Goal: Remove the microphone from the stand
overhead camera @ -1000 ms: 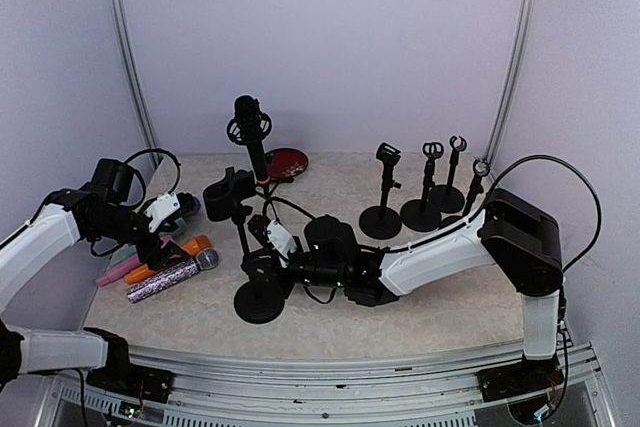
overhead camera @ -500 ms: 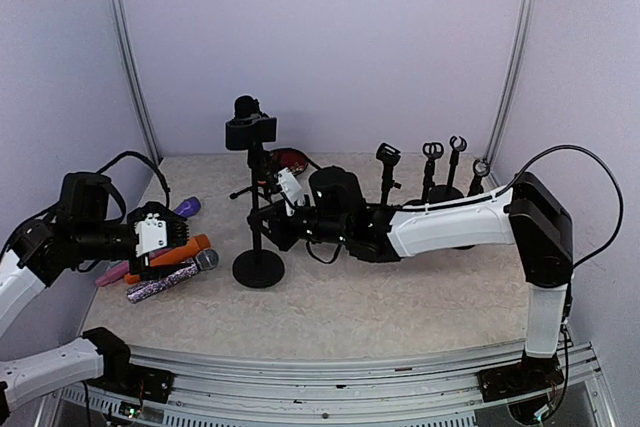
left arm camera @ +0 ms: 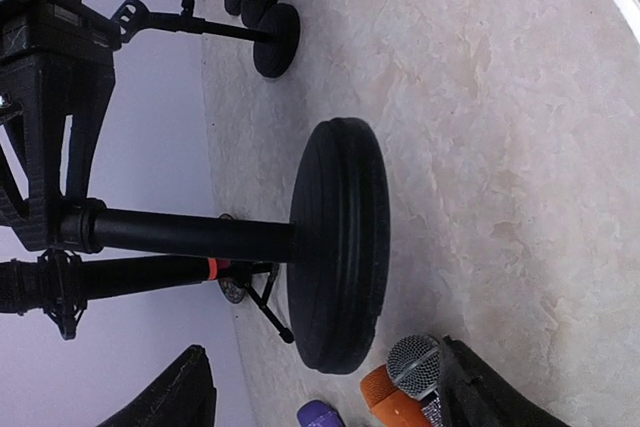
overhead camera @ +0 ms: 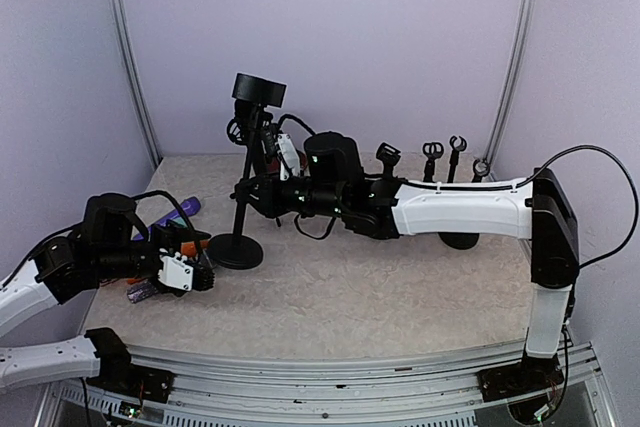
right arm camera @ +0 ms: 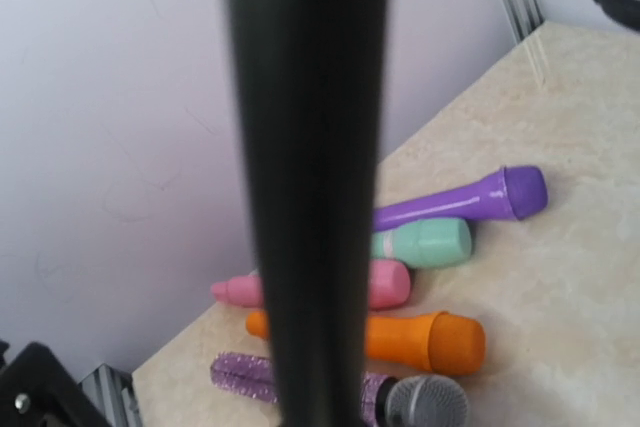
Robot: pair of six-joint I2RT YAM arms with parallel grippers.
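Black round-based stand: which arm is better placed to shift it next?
The right, probably. The right gripper is shut on the pole of the black round-based stand, while the left gripper hangs open and empty, low beside the coloured microphones.

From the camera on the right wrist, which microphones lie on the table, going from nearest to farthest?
glittery purple microphone → orange microphone → pink microphone → mint-green microphone → plain purple microphone

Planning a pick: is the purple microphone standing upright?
No, the purple microphone lies flat on the table, beside the mint microphone.
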